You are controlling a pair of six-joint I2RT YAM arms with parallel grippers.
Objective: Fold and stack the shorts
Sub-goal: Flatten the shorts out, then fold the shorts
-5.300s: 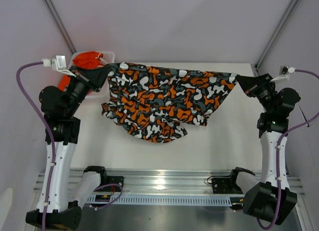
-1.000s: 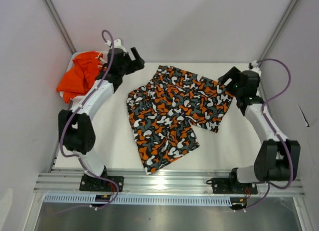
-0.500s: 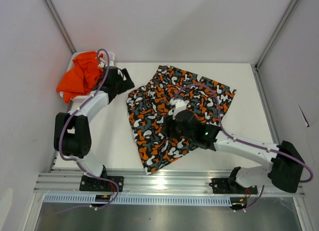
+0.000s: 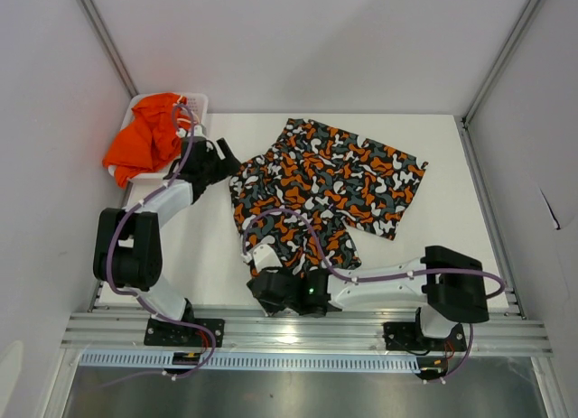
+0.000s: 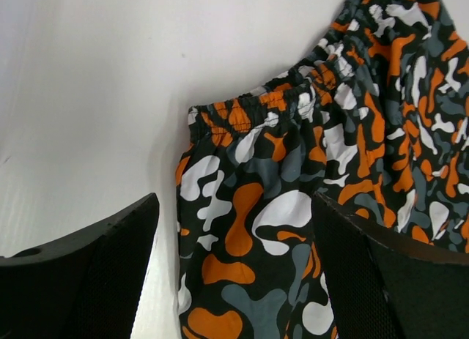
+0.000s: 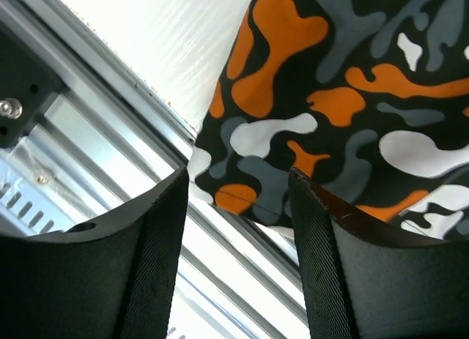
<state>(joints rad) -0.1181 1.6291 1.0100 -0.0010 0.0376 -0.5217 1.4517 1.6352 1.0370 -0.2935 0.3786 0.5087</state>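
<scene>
The patterned shorts (image 4: 330, 179) lie spread flat on the white table, waistband toward the left, one leg reaching toward the near edge. My left gripper (image 4: 221, 158) is open and hovers above the waistband's corner (image 5: 242, 119); no fabric lies between its fingers (image 5: 110, 258). My right gripper (image 4: 273, 287) is low at the near leg's hem. Its jaws stand apart, with the hem corner (image 6: 245, 189) just past the fingertips (image 6: 344, 251) and nothing pinched. The plain orange shorts (image 4: 143, 140) are heaped in the basket at back left.
The white mesh basket (image 4: 197, 100) stands at the table's back left corner, next to the left arm. An aluminium rail (image 4: 361, 323) runs along the near table edge, directly under the right gripper (image 6: 238, 244). Enclosure walls close in both sides.
The right arm swept from over the shorts' middle down to the near leg hem, and its jaws opened. The left gripper opened and lowered a long way toward the waistband corner. The shorts were held up in the air and now lie flat.
</scene>
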